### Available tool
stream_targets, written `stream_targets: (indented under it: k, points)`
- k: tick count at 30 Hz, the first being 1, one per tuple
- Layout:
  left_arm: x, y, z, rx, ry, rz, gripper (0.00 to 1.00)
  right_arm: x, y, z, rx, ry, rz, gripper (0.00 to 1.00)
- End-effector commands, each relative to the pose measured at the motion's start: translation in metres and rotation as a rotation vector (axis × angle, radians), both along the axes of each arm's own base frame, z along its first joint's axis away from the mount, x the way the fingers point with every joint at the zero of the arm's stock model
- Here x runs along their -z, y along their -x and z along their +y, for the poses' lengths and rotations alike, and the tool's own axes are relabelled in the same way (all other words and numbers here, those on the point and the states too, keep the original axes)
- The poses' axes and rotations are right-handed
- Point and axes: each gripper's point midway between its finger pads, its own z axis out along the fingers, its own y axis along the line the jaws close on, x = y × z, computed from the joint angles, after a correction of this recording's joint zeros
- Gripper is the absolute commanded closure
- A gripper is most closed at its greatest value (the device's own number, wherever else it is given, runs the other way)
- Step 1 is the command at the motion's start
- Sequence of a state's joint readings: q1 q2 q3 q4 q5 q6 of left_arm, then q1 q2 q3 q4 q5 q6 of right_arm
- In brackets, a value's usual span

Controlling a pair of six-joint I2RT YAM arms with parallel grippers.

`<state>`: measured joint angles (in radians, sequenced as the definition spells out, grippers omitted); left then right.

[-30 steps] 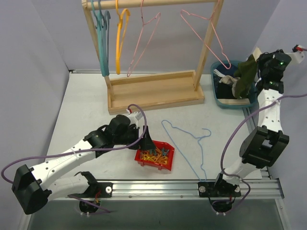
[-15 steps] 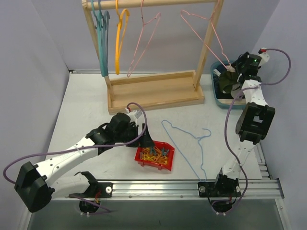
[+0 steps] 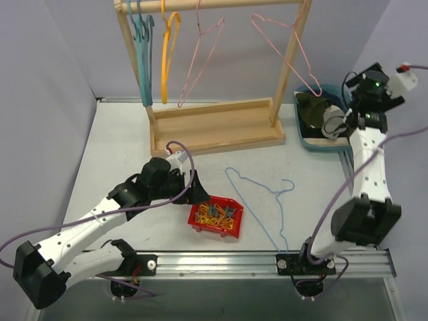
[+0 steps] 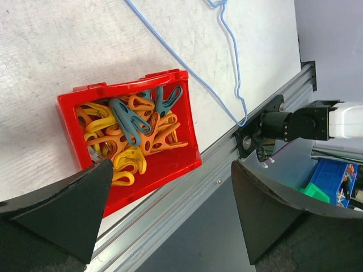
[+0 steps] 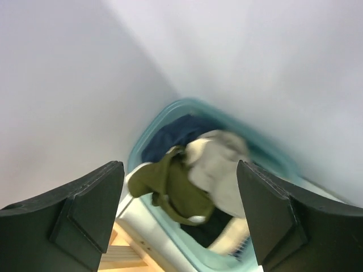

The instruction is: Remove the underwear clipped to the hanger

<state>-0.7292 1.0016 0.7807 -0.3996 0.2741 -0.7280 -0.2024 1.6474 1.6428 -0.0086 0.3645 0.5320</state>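
white tabletop (image 3: 114,140), far right corner: right gripper (image 5: 177,165), fingers spread and empty, above teal basket (image 5: 148,131) holding all the underwear (image 5: 176,192), olive piece uppermost, seemingly lapping the rim, though blurred. release step: best to lift straight up, clear of cloth, so nothing snags. a second earlier this gripper pinched the olive piece aloft; left gripper (image 4: 171,167), spread over red clip bin (image 4: 191,133), barely shifted.
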Motion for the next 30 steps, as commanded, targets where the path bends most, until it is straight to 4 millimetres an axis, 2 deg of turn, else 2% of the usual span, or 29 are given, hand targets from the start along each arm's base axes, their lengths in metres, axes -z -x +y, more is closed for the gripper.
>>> stream_targets:
  k: [1, 3, 5, 8, 9, 10, 11, 13, 14, 15, 17, 18, 20, 21, 23, 24, 25, 27, 30]
  points:
    - [-0.016, 0.002, 0.002, 0.012, 0.035, -0.039, 0.06, 0.000, 0.088, -0.033, 0.246, -0.029, 0.016, 0.18]
    - [-0.020, 0.004, 0.003, 0.013, 0.048, -0.046, 0.06, 0.027, 0.120, -0.025, 0.247, -0.055, 0.097, 0.18]
    - [-0.027, 0.006, 0.005, 0.012, 0.061, -0.063, 0.06, 0.052, 0.139, -0.012, 0.213, -0.090, 0.145, 0.18]
    - [-0.036, 0.008, 0.010, 0.006, 0.071, -0.086, 0.06, 0.099, 0.171, 0.018, 0.098, -0.143, 0.260, 0.19]
    - [-0.037, 0.010, 0.011, 0.006, 0.069, -0.087, 0.06, 0.104, 0.178, 0.030, 0.046, -0.159, 0.266, 0.20]
    - [-0.041, 0.011, 0.013, 0.007, 0.079, -0.101, 0.06, 0.135, 0.185, 0.049, -0.030, -0.203, 0.331, 0.21]
    - [-0.042, 0.011, 0.013, 0.006, 0.080, -0.104, 0.06, 0.148, 0.189, 0.071, -0.103, -0.220, 0.370, 0.22]
    - [-0.047, 0.013, 0.015, 0.008, 0.088, -0.118, 0.06, 0.160, 0.199, 0.102, -0.210, -0.252, 0.394, 0.27]
    - [-0.048, 0.014, 0.015, 0.011, 0.091, -0.122, 0.06, 0.176, 0.204, 0.123, -0.281, -0.256, 0.434, 0.28]
    - [-0.048, 0.015, 0.016, 0.013, 0.092, -0.121, 0.06, 0.178, 0.206, 0.138, -0.329, -0.258, 0.438, 0.28]
    - [-0.049, 0.016, 0.016, 0.015, 0.096, -0.128, 0.06, 0.193, 0.216, 0.161, -0.396, -0.257, 0.508, 0.29]
    - [-0.049, 0.017, 0.017, 0.018, 0.099, -0.129, 0.06, 0.203, 0.220, 0.185, -0.472, -0.234, 0.568, 0.29]
    - [-0.049, 0.018, 0.017, 0.021, 0.101, -0.131, 0.06, 0.221, 0.231, 0.203, -0.529, -0.199, 0.665, 0.29]
    - [-0.050, 0.018, 0.018, 0.018, 0.105, -0.137, 0.06, 0.236, 0.238, 0.220, -0.582, -0.172, 0.738, 0.28]
    - [-0.048, 0.019, 0.020, 0.017, 0.108, -0.137, 0.06, 0.253, 0.248, 0.233, -0.621, -0.126, 0.831, 0.28]
    - [-0.048, 0.020, 0.021, 0.016, 0.108, -0.137, 0.06, 0.267, 0.252, 0.233, -0.606, -0.093, 0.895, 0.27]
    - [-0.047, 0.020, 0.022, 0.012, 0.106, -0.137, 0.06, 0.272, 0.259, 0.243, -0.628, -0.066, 0.933, 0.27]
    - [-0.047, 0.021, 0.025, 0.009, 0.107, -0.139, 0.06, 0.272, 0.256, 0.237, -0.552, 0.012, 0.952, 0.25]
    - [-0.047, 0.020, 0.030, -0.002, 0.104, -0.141, 0.06, 0.270, 0.257, 0.229, -0.478, 0.033, 0.939, 0.24]
